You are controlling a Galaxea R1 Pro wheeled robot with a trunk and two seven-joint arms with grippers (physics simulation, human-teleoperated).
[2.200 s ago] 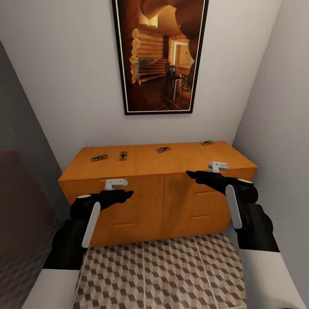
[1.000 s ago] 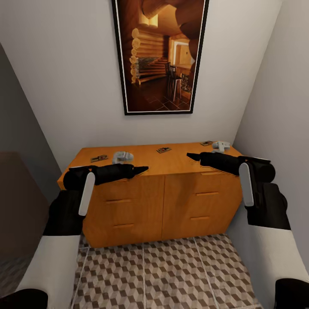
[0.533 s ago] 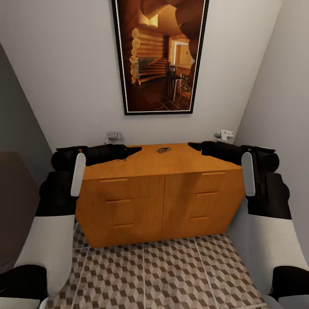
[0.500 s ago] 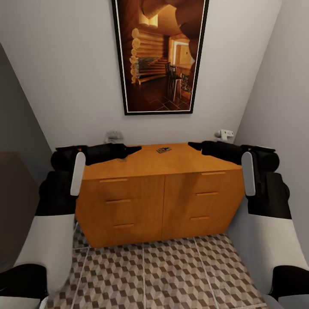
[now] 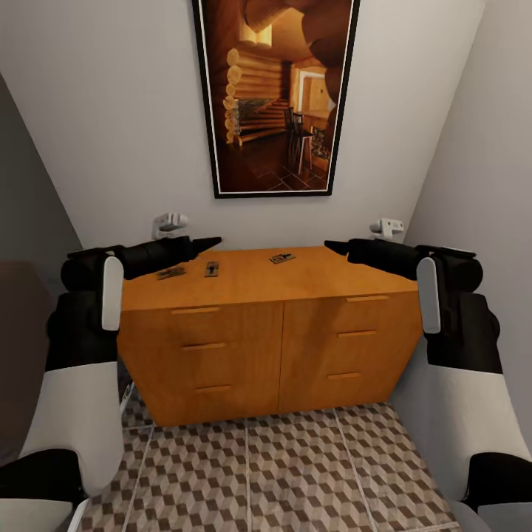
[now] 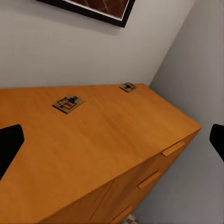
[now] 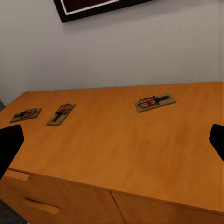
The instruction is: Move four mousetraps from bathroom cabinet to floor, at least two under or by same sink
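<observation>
Three mousetraps lie flat on the cabinet [image 5: 251,284] top in the head view: one [image 5: 171,273] near the left end, a second [image 5: 212,269] just beside it, and a third [image 5: 281,258] past the middle, toward the wall. The right wrist view shows the same three, two [image 7: 26,114] [image 7: 61,113] close together at one end and one [image 7: 155,101] apart near the back. The left wrist view shows a trap [image 6: 68,103] with a red mark toward the back and another trap [image 6: 128,87] at the far corner by the side wall. None is touched by a gripper.

The cabinet stands against the white wall, its drawers shut, on the cube-patterned floor [image 5: 295,473]. A framed picture [image 5: 275,96] of a log interior hangs above it.

The left gripper [image 5: 205,242] hovers above the cabinet's left end, over the two traps there, its black fingers pointing toward the middle. The right gripper [image 5: 334,246] hangs above the right end, pointing inward too. In both wrist views the black fingertips [image 6: 10,142] [image 7: 10,140] sit far apart at the picture's edges, so both sets of jaws are spread wide with nothing between them.
</observation>
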